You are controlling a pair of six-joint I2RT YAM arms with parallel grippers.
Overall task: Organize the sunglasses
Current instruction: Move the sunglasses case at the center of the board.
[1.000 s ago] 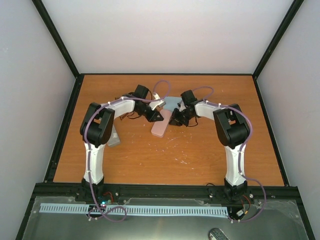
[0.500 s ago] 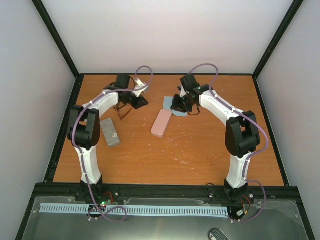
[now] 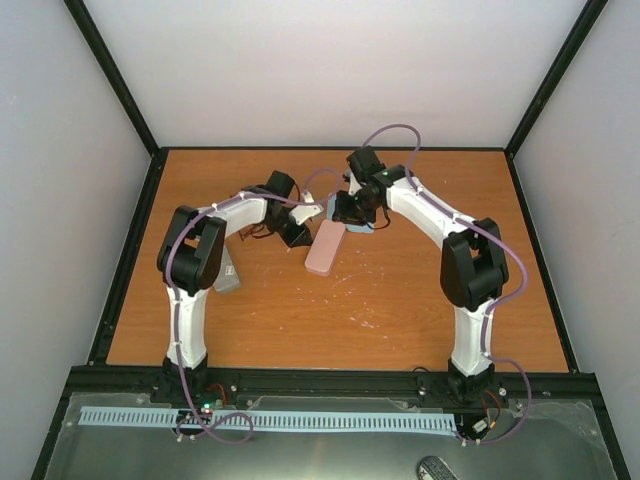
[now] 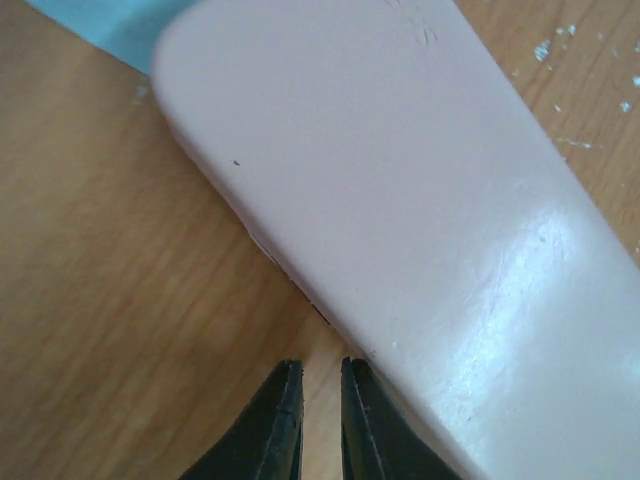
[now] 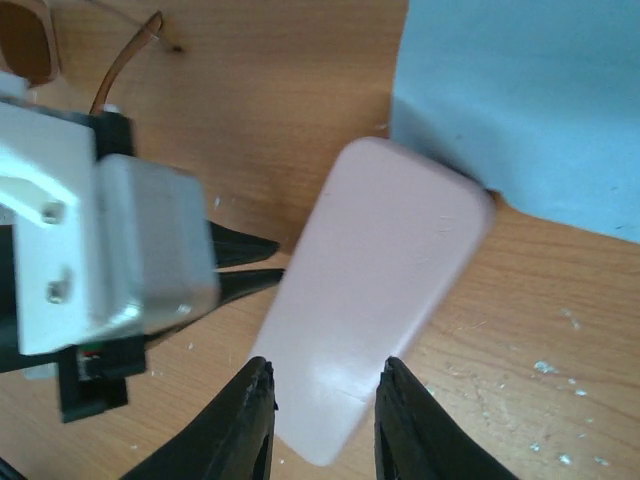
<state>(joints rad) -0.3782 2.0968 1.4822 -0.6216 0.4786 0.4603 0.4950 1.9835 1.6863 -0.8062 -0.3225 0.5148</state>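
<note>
One pair of sunglasses [image 5: 28, 45] shows at the top left of the right wrist view: an amber lens and a thin temple arm on the wood, behind the left gripper. From above, the left arm hides the sunglasses. My left gripper [image 3: 300, 238] is low on the table. Its fingertips [image 4: 288, 385] stand a narrow slit apart with only wood between them, and the right tip is against the edge of the pink case [image 4: 400, 200]. My right gripper [image 5: 325, 400] hangs open over the pink case [image 5: 380, 290], its tips spread to either side of one end, gripping nothing.
A light blue cloth [image 3: 362, 226] lies under the far end of the pink case [image 3: 325, 248]. A grey case [image 3: 228, 278] lies left of centre, partly under the left arm. A black frame [image 3: 130, 250] borders the wooden table.
The left arm swung out to the left, then back in beside the pink case. The right gripper rose over the case and opened its jaws.
</note>
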